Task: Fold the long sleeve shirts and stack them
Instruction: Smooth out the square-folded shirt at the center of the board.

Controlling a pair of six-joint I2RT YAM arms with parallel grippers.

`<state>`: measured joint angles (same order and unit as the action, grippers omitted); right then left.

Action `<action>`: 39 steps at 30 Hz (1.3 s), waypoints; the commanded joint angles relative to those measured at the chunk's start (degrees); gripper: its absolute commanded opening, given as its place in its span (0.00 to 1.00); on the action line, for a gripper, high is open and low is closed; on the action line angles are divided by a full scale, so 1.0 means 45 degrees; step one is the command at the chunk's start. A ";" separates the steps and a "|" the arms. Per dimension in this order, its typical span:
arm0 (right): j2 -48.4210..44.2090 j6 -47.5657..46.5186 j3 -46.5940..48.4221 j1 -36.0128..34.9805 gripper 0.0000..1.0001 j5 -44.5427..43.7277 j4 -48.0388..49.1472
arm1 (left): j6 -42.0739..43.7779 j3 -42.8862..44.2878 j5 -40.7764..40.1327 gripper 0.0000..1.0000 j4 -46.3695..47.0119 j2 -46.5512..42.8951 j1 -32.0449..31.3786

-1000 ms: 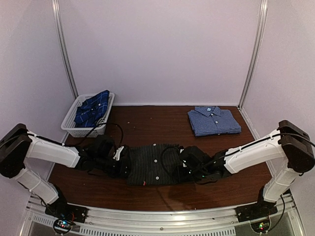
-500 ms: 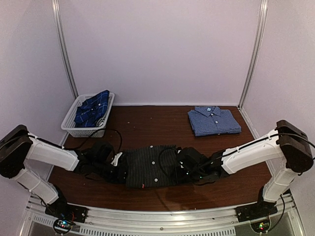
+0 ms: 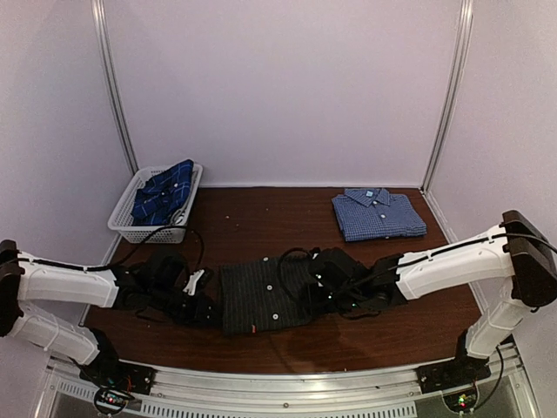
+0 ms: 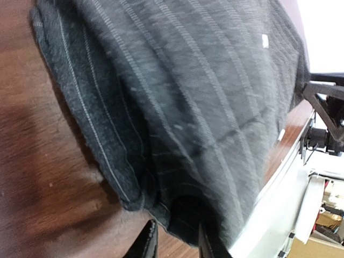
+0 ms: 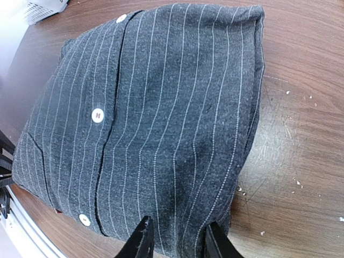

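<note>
3 shirts (image 3: 261, 296) (image 3: 379, 214) (image 3: 164, 190), 1 basket (image 3: 122, 228), 2 arms (image 3: 70, 283) (image 3: 452, 266).

The pinstripe shirt (image 5: 161, 118) is matt woven cloth with a slightly fuzzy nap; its 3 buttons (image 5: 97, 115) are glossy white plastic. The worktop (image 5: 301, 134) is smooth, semi-gloss dark wood grain, scuffed and speckled. The basket (image 3: 122, 222) is white plastic mesh.

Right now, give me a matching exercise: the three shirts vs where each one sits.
Things:
1. charcoal pinstripe shirt
2. blue-check shirt
3. navy plaid shirt

Places:
A. in the white basket, far left
B. folded, far right
C. front centre, buttons up

Pairs: 1-C, 2-B, 3-A
</note>
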<state>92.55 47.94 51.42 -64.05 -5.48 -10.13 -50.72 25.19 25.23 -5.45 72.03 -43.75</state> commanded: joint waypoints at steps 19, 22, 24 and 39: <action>-0.0957 -0.0288 0.1508 -0.0779 0.48 -0.2190 -0.2961 | 0.0430 0.1746 -0.0113 0.39 0.0633 0.0485 0.1777; -0.0801 -0.0415 0.1525 -0.0781 0.48 -0.1858 -0.2284 | 0.0417 0.1953 0.0005 0.42 0.1090 0.1353 0.2148; -0.0691 -0.0490 0.1414 -0.0777 0.48 -0.1706 -0.1760 | 0.0441 0.2101 -0.0042 0.43 0.1120 0.1789 0.2272; 0.0797 -0.0128 -0.0206 -0.0413 0.35 -0.0810 0.0482 | -0.0006 0.2256 0.0528 0.38 0.2696 0.3146 0.2358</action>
<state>94.78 45.89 52.77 -66.15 -10.22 -10.24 -50.33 34.39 26.83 3.42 85.54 -33.52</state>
